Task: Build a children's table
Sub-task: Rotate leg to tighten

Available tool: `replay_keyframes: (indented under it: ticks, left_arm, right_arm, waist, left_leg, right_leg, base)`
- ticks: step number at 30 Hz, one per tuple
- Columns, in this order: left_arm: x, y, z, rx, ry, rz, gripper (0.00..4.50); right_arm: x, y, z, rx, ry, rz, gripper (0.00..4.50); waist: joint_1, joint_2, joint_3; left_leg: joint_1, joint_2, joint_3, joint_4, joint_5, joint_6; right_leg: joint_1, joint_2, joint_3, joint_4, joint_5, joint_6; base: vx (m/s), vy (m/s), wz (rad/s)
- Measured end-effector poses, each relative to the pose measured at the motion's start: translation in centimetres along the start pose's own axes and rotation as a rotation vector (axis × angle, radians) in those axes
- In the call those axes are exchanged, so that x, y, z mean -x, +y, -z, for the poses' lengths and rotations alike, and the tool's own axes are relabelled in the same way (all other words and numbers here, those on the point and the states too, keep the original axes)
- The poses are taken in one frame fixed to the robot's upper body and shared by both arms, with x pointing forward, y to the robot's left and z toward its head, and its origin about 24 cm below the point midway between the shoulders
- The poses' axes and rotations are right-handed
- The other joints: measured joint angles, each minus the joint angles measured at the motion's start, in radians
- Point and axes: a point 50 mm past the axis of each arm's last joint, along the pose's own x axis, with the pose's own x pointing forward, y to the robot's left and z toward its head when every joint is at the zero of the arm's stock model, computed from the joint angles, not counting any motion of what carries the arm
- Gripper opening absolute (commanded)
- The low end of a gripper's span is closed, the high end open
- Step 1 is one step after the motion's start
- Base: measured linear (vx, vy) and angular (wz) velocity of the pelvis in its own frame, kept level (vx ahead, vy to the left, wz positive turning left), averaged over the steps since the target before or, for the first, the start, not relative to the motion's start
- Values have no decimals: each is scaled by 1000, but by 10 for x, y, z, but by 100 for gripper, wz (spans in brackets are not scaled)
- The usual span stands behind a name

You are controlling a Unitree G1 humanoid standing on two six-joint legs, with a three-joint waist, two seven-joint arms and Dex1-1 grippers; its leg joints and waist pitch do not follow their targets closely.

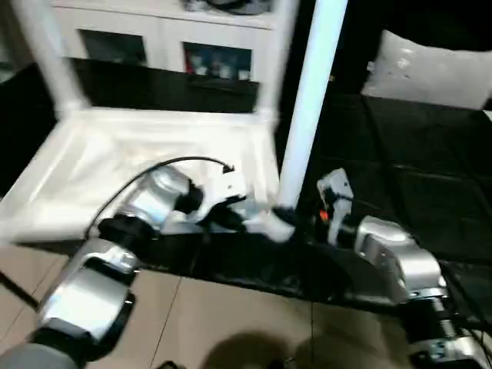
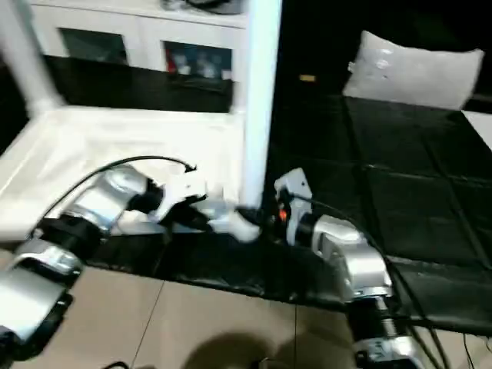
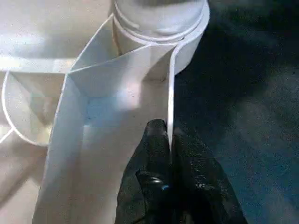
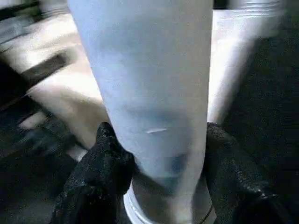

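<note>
Right end effector [image 4: 161, 154] is what we start with: its two black fingers [image 4: 100, 163] sit on either side of a long white tapered tubular leg [image 1: 311, 100], closed against it low down, just above the round corner socket [image 3: 161, 28] where the leg's foot meets the white plastic rectangular table top [image 1: 154, 154]. Our left end effector [image 3: 172, 156] is pinched shut on the thin upright rim wall of that same table top, right beside the socket, so we judge it is steadying the top while the right arm seats the leg.

Taking the table top as our landmark, it lies upside down on a dark work table [image 1: 415, 169], ribbed underside up. At its far corners two more white tubular legs already stand upright: one at the far left corner [image 1: 50, 61] and one at the far right corner [image 1: 273, 54]. The leg we hold stands at the near right corner. The near left corner lies at the left edge of our view, so we cannot tell whether a leg is there.

By our reckoning the build is well past halfway: two legs are in, a third is being pressed or turned home, and whether it is fully seated we cannot tell. Left to do: finish this leg, see to the fourth corner, then turn the table onto its legs.
</note>
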Motion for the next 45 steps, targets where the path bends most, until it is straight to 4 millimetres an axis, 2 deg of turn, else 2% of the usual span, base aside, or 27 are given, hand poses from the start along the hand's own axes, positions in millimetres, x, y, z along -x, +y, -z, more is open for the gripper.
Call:
replay_keyframes:
  ticks: [5,6,10,13,14,17,18,25,30,33,35,36,39,40,45]
  left_arm:
    - [-16,0,-11,73,-45,-133,0]
    - [-18,0,-13,80,-51,-141,0]
    - [-20,-1,-15,83,-58,-152,0]
    - [-20,-1,-15,72,-60,-147,0]
    - [-19,-1,-15,64,-61,-142,0]
    - [-17,-2,-14,30,-59,-104,0]
    - [-15,-4,-12,7,-66,-77,0]
    - [1,-5,3,-66,-43,10,0]
    - [14,-10,14,-172,-22,150,0]
    - [21,-14,16,-251,19,234,0]
    - [22,-17,17,-292,37,284,0]
    - [22,-17,17,-304,38,296,0]
    - [22,-20,16,-341,45,336,0]
    - [22,-21,16,-353,47,351,0]
    - [20,-25,14,-394,53,404,0]
  right_arm:
    - [-19,2,-7,-29,-39,257,202]
    - [-20,2,-7,-32,-47,277,255]
    - [-21,3,-6,-50,-69,298,277]
    - [-19,0,-6,-52,-77,274,314]
    - [-15,-3,-6,-40,-79,258,314]
    - [1,-10,-2,23,-67,182,351]
    - [12,-16,-1,53,-55,133,357]
    - [48,-37,-9,191,-22,-67,416]
    - [68,-42,-9,243,50,-250,416]
    - [71,-33,-7,249,94,-426,416]
    - [71,-26,-4,244,117,-520,416]
    - [70,-24,-2,242,123,-542,389]
    - [66,-18,-1,244,144,-621,389]
    - [63,-15,-2,246,145,-647,357]
    - [57,-6,2,209,162,-719,329]
  waist:
    - [3,1,0]
    - [5,1,0]
    - [7,1,0]
    - [9,1,0]
    - [10,1,0]
    - [21,3,1]
    - [25,4,2]
    - [29,4,2]
    - [46,4,2]
    - [57,4,1]
    - [61,3,1]
    - [63,3,1]
    - [66,3,1]
    - [67,3,1]
    - [81,3,1]
  left_leg:
    - [-2,0,-1,-4,-1,0]
    - [-2,0,-1,-4,-1,1]
    - [-3,0,0,-4,-3,4]
    - [-4,0,0,-4,-3,4]
    - [-4,0,0,-4,-3,4]
    - [-5,0,0,-5,-3,5]
    - [-4,0,0,-5,-4,6]
    - [-3,0,0,-4,-3,5]
    - [-2,0,0,-4,-3,6]
    - [-2,0,0,-4,-3,6]
    - [-1,0,0,-4,-3,6]
    - [-2,0,0,-3,-3,6]
    - [-2,0,1,-2,-3,6]
    - [-2,0,1,-2,-3,6]
    - [-2,1,1,-2,-3,6]
  right_leg:
    - [-1,0,-1,-1,0,-1]
    - [-1,0,-1,-2,2,-4]
    - [0,0,0,-4,3,-5]
    - [-1,0,0,-5,3,-5]
    - [-1,0,0,-5,3,-5]
    - [-1,0,-1,-7,3,-5]
    - [0,0,-1,-8,3,-6]
    - [2,0,-1,-8,5,-6]
    - [3,-1,-1,-8,5,-5]
    - [4,-1,-1,-8,4,-4]
    - [5,-1,-1,-8,4,-4]
    - [5,-2,-1,-8,4,-4]
    - [5,-2,-1,-8,4,-3]
    - [5,-2,-1,-8,4,-3]
    - [5,-2,-1,-8,3,-3]
  base:
    - [0,0,0]
    - [0,0,0]
    - [0,0,0]
    - [0,0,0]
    - [0,0,0]
    - [0,0,0]
    - [0,0,0]
    - [0,0,0]
    - [0,0,0]
    - [0,0,0]
    - [0,0,0]
    - [0,0,0]
    - [0,0,0]
    - [0,0,0]
    - [0,0,0]
